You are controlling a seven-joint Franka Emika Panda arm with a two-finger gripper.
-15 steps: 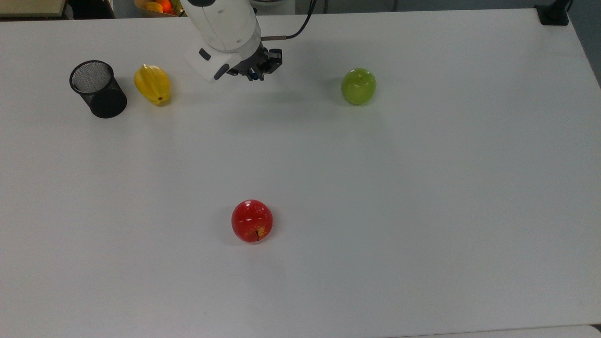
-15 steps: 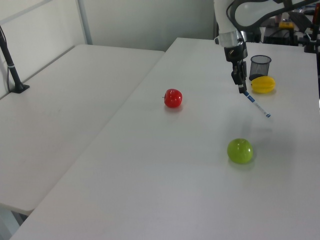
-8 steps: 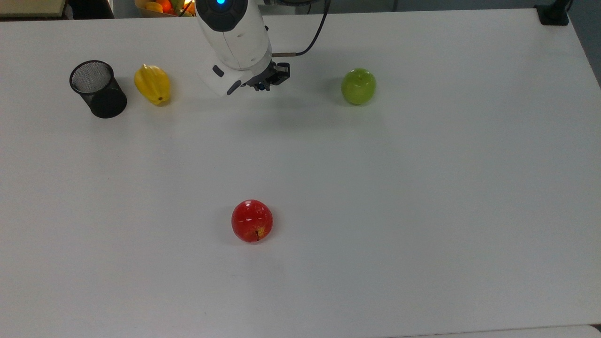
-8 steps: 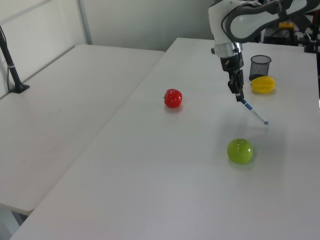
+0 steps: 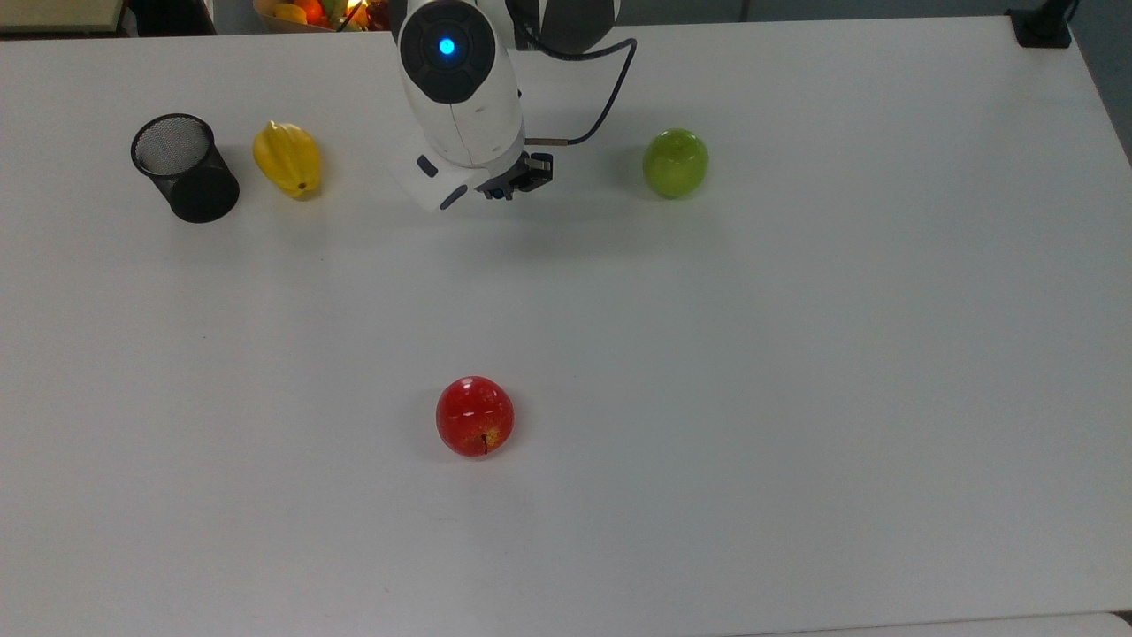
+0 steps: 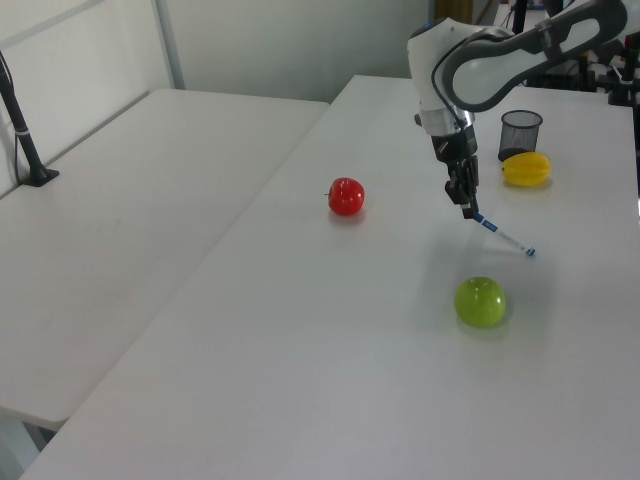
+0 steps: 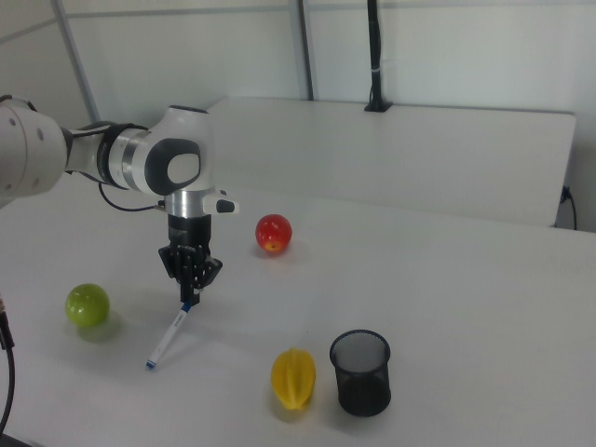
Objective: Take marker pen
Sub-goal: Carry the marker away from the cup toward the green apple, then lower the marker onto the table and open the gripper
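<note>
Marker point(image 7: 171, 336) hung slanted from the gripper point(image 7: 190, 294), fingers clamped on its top end, lower tip near the table point(image 7: 466, 307); the arm point(image 5: 460, 88) hid it from above.

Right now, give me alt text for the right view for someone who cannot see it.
The gripper holds the marker pen by its upper end, the pen slanting down towards the white table. A green apple, red apple, yellow starfruit and black mesh cup sit around it.
</note>
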